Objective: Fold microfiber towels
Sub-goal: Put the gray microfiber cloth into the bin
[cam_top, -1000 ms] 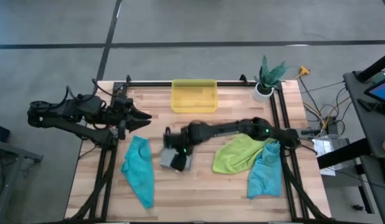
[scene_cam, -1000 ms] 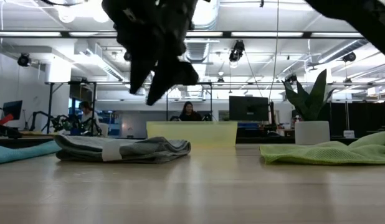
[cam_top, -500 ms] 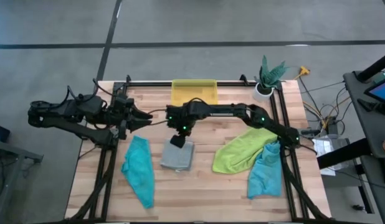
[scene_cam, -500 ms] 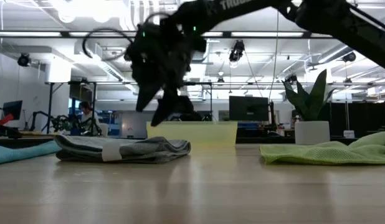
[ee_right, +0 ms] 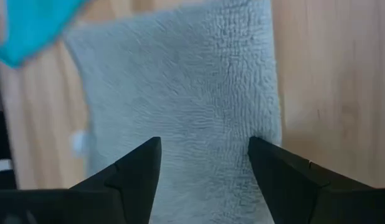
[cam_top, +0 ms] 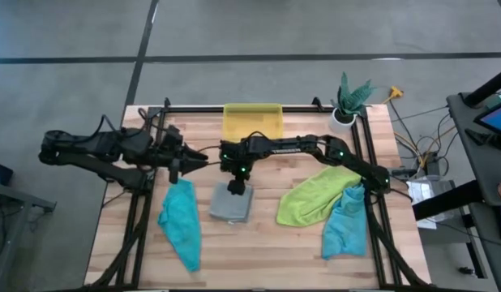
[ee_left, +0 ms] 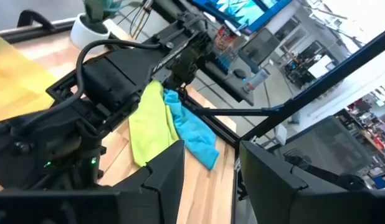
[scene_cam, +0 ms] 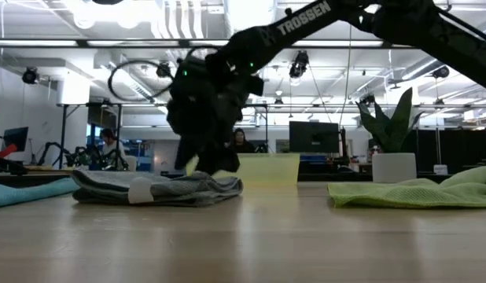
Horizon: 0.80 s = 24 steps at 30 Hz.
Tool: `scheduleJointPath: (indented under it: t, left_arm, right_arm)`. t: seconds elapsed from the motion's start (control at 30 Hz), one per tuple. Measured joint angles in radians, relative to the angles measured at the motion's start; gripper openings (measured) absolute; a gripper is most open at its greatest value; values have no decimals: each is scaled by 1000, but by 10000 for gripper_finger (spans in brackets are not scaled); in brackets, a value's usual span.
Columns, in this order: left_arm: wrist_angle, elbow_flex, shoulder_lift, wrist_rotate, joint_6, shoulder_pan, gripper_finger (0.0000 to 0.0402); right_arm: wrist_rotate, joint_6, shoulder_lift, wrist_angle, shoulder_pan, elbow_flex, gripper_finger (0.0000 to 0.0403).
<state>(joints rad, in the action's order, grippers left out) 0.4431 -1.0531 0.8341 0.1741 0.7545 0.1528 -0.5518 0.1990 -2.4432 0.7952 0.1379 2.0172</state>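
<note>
A folded light grey towel lies flat on the wooden table near its middle. My right gripper stands open over the towel's far part, and its wrist view shows the grey cloth between and beyond the two fingers. A teal towel lies crumpled to the left. A lime green towel lies to the right, with a second teal towel beside it. My left gripper hovers open and holds nothing at the far left of the grey towel. My right gripper comes slanting down from the table's far side over the grey towel's far edge. In the low view its fingertips reach down to the top of the cloth. I cannot tell whether they touch it.
A yellow translucent bin stands at the far edge behind the grey towel. A potted plant stands at the far right corner. Bare wood lies along the near edge. People sit at desks in the room beyond.
My right gripper has gone from above the grey towel's near part toward the table's far edge, then sunk onto the towel's far part, tipping more steeply down. My left gripper has edged toward the table's right. The towels lie as before.
</note>
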Motion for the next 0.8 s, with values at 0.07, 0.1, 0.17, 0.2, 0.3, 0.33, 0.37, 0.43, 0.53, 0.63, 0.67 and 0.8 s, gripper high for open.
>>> scheduleJointPath:
  t: [0.07, 0.1, 0.17, 0.2, 0.3, 0.33, 0.37, 0.43, 0.53, 0.63, 0.67, 0.8]
  left_arm:
    - [0, 0, 14, 0, 12, 0, 140]
    - [0, 0, 19, 0, 22, 0, 140]
    - [-2, 0, 29, 0, 27, 0, 140]
    - [-10, 0, 33, 0, 28, 0, 140]
    - [-15, 0, 37, 0, 51, 0, 140]
    - [-16, 0, 37, 0, 52, 0, 140]
    - [-16, 0, 37, 0, 52, 0, 140]
    - [-16, 0, 37, 0, 54, 0, 140]
    - [-16, 0, 34, 1, 70, 0, 140]
    - [-16, 0, 32, 1, 82, 0, 140]
    - [-16, 0, 32, 1, 86, 0, 140]
    - [-15, 0, 33, 1, 98, 0, 140]
  right_arm:
    - [-1, -9, 1, -16, 0, -21, 233]
    - [-3, -13, 2, -19, 0, -27, 231]
    - [-5, -22, 2, -21, 0, -30, 229]
    - [-5, -27, 2, -21, 0, -29, 228]
    - [0, -42, 2, -12, 0, -11, 228]
    - [3, -43, 2, -15, 0, -2, 228]
    - [3, -44, 2, -16, 2, 5, 228]
    - [-2, -47, 2, -21, 5, 15, 228]
    - [0, -75, 1, -18, 7, 16, 227]
    - [17, -86, 1, -15, 7, 19, 223]
    - [33, -89, 7, -18, 7, 21, 222]
    - [115, -104, 28, -29, 9, 32, 219]
